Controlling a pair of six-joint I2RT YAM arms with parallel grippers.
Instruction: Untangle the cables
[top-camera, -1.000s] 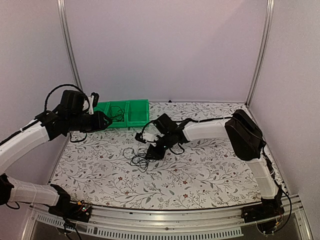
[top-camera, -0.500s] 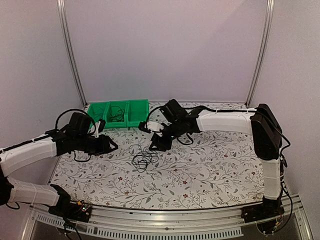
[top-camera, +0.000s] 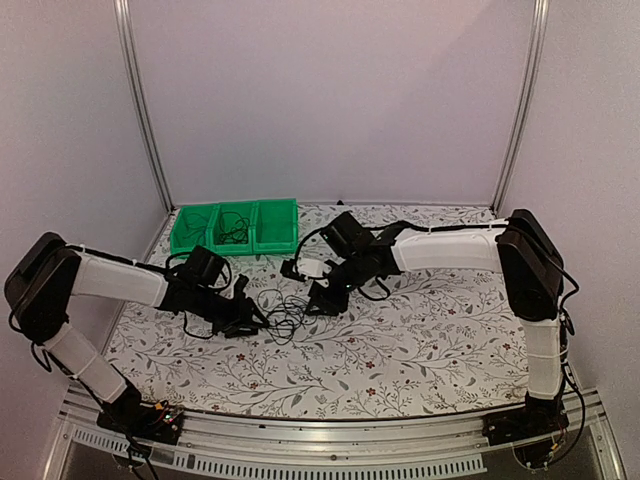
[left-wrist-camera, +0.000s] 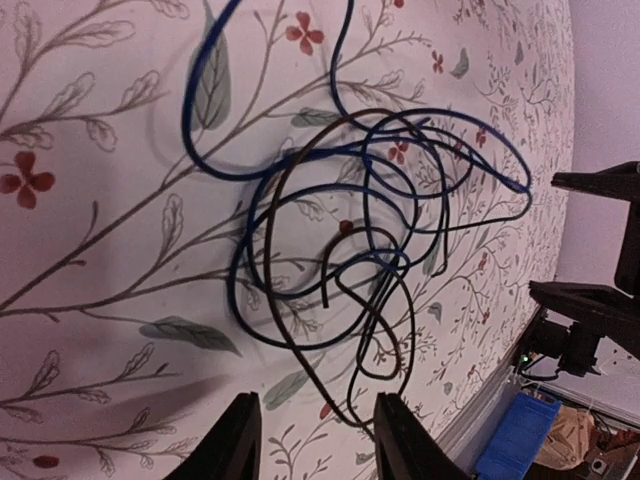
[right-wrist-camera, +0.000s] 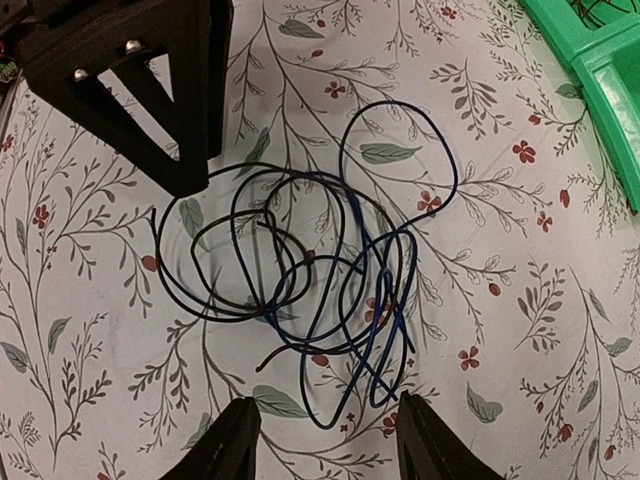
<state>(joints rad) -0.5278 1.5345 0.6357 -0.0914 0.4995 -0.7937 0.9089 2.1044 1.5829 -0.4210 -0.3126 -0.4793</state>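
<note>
The cables (top-camera: 283, 318) lie as a loose tangle of thin black and blue wires on the flowered table. My left gripper (top-camera: 256, 319) is low at the tangle's left edge. In its wrist view the cables (left-wrist-camera: 385, 258) spread just beyond its open gripper (left-wrist-camera: 315, 448), and one loop reaches down beside the right fingertip. My right gripper (top-camera: 318, 300) hovers at the tangle's upper right. Seen from that wrist, the cables (right-wrist-camera: 303, 260) lie ahead of the open gripper (right-wrist-camera: 330, 448), with nothing between its fingers.
A green bin (top-camera: 190, 240) with three compartments stands at the back left, and its middle compartment holds more thin wires (top-camera: 236, 233). Its corner (right-wrist-camera: 590, 50) shows in the right wrist view. The left gripper's black fingers (right-wrist-camera: 150, 90) stand just beyond the tangle there.
My left arm has swung down from the green bin to the table beside the tangle. The right gripper lifted back, then settled near the tangle's upper right.
</note>
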